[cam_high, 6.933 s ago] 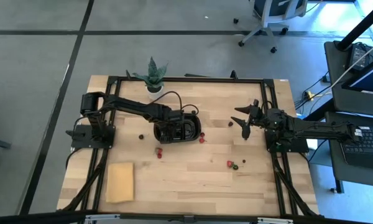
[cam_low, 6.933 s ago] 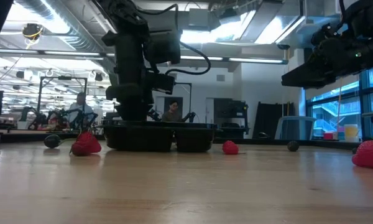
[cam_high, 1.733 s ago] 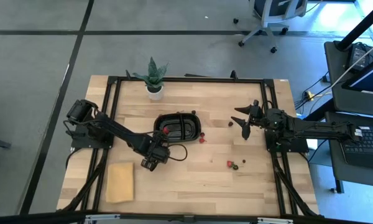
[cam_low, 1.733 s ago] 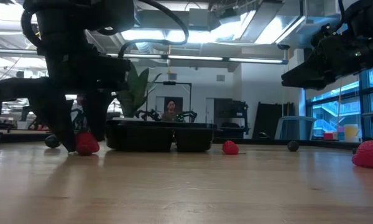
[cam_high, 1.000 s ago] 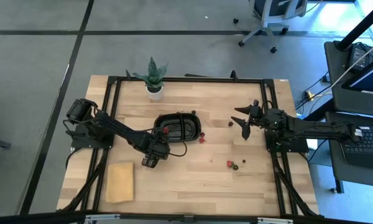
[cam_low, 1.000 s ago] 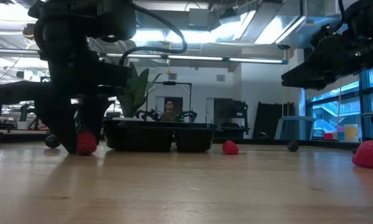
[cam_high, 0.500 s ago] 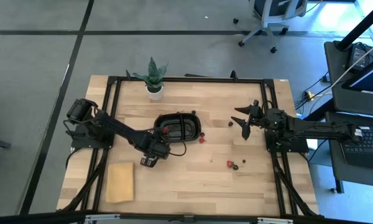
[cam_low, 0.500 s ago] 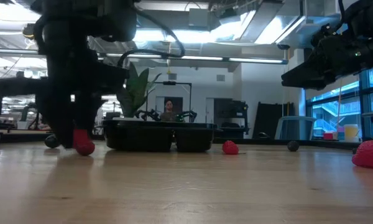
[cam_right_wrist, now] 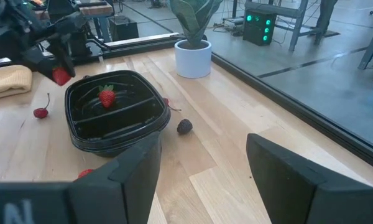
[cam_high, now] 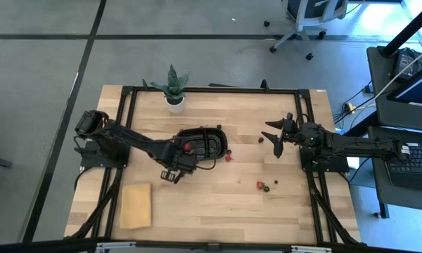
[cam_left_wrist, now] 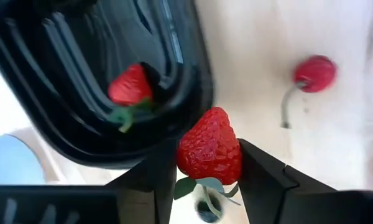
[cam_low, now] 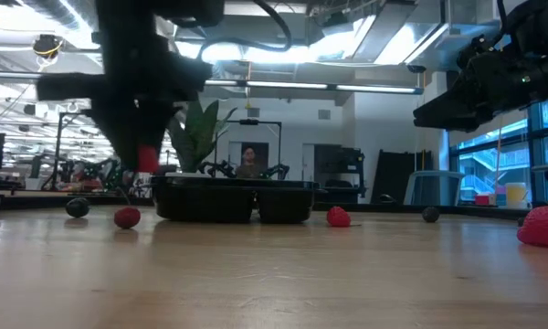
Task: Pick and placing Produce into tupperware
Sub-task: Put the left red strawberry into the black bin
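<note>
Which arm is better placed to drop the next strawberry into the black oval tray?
Left. Its end effector is shut on a red strawberry, lifted beside the black oval plastic tray. The right end effector hangs open, empty, farther away.

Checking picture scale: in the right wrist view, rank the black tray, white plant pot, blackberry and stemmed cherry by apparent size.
1. black tray
2. white plant pot
3. blackberry and stemmed cherry: alike, unranked.

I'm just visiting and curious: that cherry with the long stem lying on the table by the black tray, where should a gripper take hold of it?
Probably by the round red body of the cherry, coming straight down from above. It lies on bare wood clear of the tray, and its thin curved stem looks too slight to pinch. The left gripper already holds a strawberry.
</note>
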Action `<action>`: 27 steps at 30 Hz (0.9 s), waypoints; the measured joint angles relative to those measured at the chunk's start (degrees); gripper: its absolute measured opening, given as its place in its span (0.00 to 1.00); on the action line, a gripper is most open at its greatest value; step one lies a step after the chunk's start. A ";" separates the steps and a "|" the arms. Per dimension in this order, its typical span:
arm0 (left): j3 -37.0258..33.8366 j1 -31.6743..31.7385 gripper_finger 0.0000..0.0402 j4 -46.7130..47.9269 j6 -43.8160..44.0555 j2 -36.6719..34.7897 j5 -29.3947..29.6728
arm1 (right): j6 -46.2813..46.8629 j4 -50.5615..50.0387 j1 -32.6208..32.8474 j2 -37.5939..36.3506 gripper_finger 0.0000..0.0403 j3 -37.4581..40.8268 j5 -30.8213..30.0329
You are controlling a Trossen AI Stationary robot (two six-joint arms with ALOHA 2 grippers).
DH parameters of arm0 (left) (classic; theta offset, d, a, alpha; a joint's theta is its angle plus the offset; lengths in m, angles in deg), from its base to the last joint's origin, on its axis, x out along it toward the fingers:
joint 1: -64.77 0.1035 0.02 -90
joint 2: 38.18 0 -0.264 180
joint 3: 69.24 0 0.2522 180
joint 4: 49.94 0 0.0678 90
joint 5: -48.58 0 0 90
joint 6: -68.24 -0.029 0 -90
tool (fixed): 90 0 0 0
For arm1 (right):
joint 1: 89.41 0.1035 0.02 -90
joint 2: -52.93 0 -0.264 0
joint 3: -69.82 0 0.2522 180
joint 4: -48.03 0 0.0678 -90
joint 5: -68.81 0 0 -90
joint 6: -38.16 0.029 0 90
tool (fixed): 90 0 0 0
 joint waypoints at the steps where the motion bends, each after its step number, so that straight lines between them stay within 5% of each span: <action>1: 0.14 0.73 0.34 -0.17 -1.00 0.00 0.26 | -0.02 0.00 0.00 0.00 0.59 0.00 0.00; 16: 1.34 13.61 0.34 -12.90 -14.41 -0.02 -5.58 | -1.55 -0.02 0.01 0.01 0.59 0.00 -0.02; 27: 0.43 18.40 0.34 -17.80 -15.03 1.52 -7.69 | -1.73 -0.04 0.01 0.02 0.59 -0.02 -0.01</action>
